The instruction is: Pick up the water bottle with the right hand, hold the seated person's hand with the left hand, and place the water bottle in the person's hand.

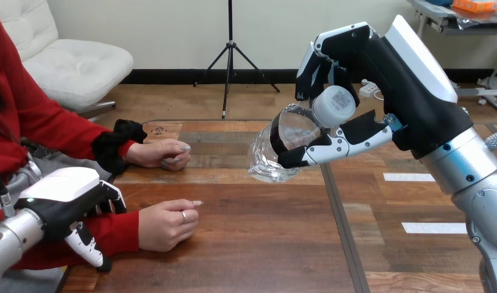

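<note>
Clear water bottle half hidden in right robot hand

Left hand: low, white back facing up.
Right hand: raised, fingers and thumb curled in a grasp.

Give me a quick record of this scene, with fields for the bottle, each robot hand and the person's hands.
water bottle: clear, white cap, lifted above the wooden table, tipped on its side
right robot hand: curled round the water bottle
person's nearer hand: loosely closed, resting on the table
person's farther hand: loosely closed, resting on the table
left robot hand: at the forearm behind the person's nearer hand; grip unclear
handover: not yet done
</note>
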